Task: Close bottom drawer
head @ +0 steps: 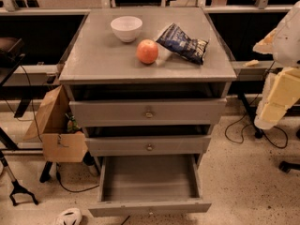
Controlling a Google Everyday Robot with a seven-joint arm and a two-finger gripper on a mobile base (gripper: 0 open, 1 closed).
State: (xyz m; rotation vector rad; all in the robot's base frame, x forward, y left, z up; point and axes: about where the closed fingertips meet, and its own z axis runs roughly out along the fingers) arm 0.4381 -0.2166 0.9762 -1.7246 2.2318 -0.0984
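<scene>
The grey cabinet [93, 60] has three drawers. The bottom drawer [150, 206] is pulled far out towards me, and its shallow grey box [150, 177] shows nothing inside. The middle drawer [149, 146] and the top drawer [148, 111] stand only slightly out, each with a small brass knob. My arm, white and cream-coloured, comes in at the right edge [283, 78]. My gripper [258, 54] hangs beside the cabinet's top right corner, above and to the right of the bottom drawer, touching nothing.
On the cabinet top are a white bowl [126, 28], a red apple [147, 51] and a blue snack bag [182, 42]. A cardboard box [56, 130] leans at the cabinet's left. Cables [243, 135] and a white object [69, 216] lie on the speckled floor.
</scene>
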